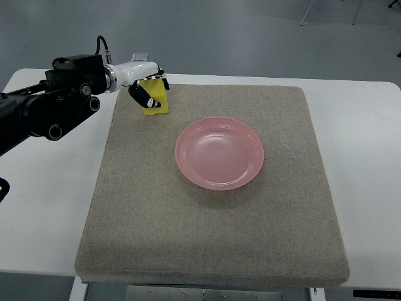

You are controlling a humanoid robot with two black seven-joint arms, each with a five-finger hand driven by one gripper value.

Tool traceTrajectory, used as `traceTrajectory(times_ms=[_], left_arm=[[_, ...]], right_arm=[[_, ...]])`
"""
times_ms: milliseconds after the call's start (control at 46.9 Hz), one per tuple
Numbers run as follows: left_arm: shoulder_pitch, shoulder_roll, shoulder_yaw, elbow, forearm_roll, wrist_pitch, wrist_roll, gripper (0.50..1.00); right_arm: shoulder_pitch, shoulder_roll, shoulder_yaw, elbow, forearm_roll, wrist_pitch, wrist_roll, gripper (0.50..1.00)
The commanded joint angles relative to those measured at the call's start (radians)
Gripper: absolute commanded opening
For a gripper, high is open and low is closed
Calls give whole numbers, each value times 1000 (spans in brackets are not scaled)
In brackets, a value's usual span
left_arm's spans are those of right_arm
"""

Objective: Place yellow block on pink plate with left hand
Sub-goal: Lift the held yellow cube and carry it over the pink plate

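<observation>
Where the black left arm reaches in over the white table (pixel 369 163), we see its left hand (pixel 145 84), white at the wrist with dark fingers (pixel 141 95), curled around the yellow rectangular foam block (pixel 156 100) and clamped on its upper part. We find this block at the far left corner of the grey felt mat (pixel 213 232) that covers most of the table. Whether the block touches the mat or hangs just above it, we cannot tell. The shallow round pink plastic plate (pixel 219 153) sits near the middle of the mat, slightly toward the far edge, and holds nothing. From the plate, the block lies to the far left, near but clearly apart. We see only 1 arm over the mat.
</observation>
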Motion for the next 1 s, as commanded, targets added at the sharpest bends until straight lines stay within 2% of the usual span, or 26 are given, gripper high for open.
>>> traceTrajectory(times_ms=[0,128,341,597,747,981], left_arm=[[-13,13,-9,-13,-5,-12,-2,512],[-19,52,-10,-86,-11,-18,-3,500],[-17,119,-10,-273,-23,-46,-6,500],[-13,119,-9,-441,-22,-121,-8,500],[-5,109,2,-542,-22,-131,-6,500],[12,50,50,-547,3,-121,-5,500]], right_arm=[[0,0,0,0,0,-1,-1,924],[0,0,0,0,0,-1,-1,924],[0,0,0,0,0,-1,-1,924],[0,0,0,0,0,-1,0,924],[0,0,0,0,0,-1,-1,924],[0,0,0,0,0,0,-1,924]])
